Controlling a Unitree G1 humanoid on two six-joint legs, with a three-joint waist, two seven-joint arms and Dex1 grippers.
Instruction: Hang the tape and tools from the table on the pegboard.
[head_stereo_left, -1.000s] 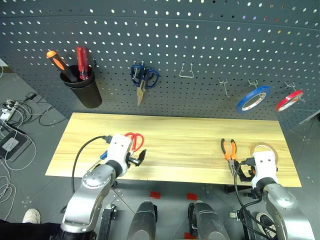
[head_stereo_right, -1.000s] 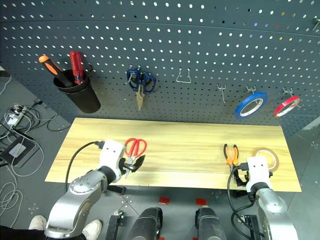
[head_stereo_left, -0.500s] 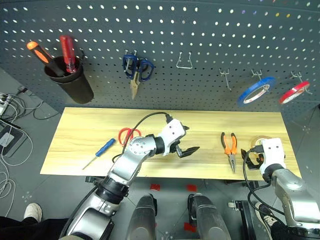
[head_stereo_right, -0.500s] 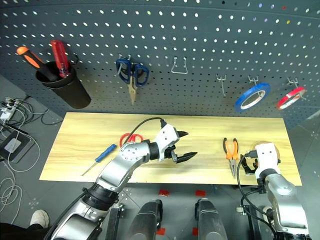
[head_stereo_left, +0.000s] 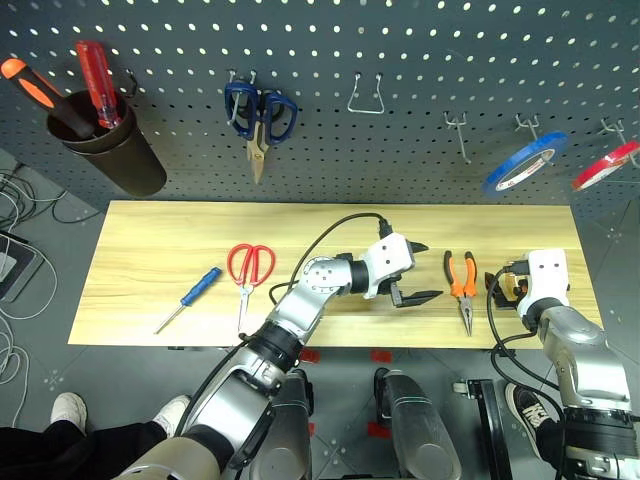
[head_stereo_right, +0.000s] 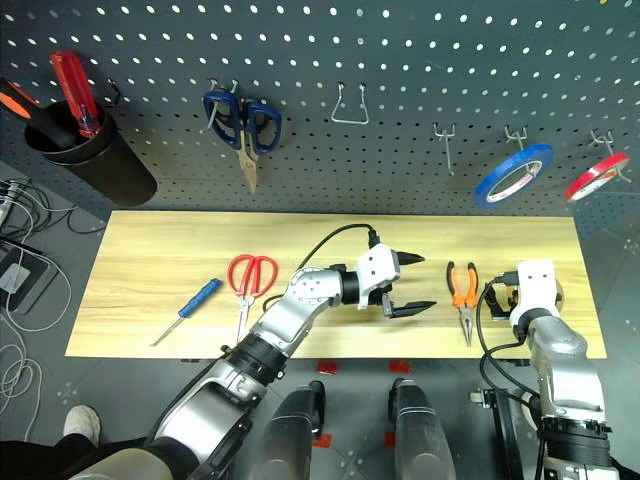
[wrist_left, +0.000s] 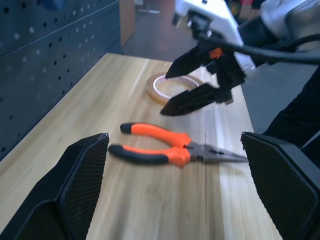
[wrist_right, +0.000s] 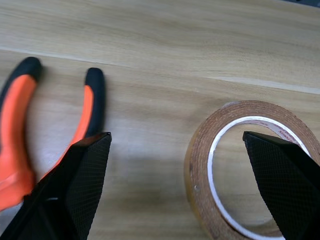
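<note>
on the tabletop (head_stereo_left: 150, 255) the pliers (head_stereo_left: 461, 288) and tape (wrist_right: 252, 170) lie flat, unhung, so the left tool (head_stereo_left: 412, 272) and right tool (wrist_left: 192, 82) hover released, likely lining up grasps.

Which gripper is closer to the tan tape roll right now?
Right. The right gripper hangs open just over the tape roll at the table's right end. The left gripper, also open, is further left, beyond the pliers.
</note>
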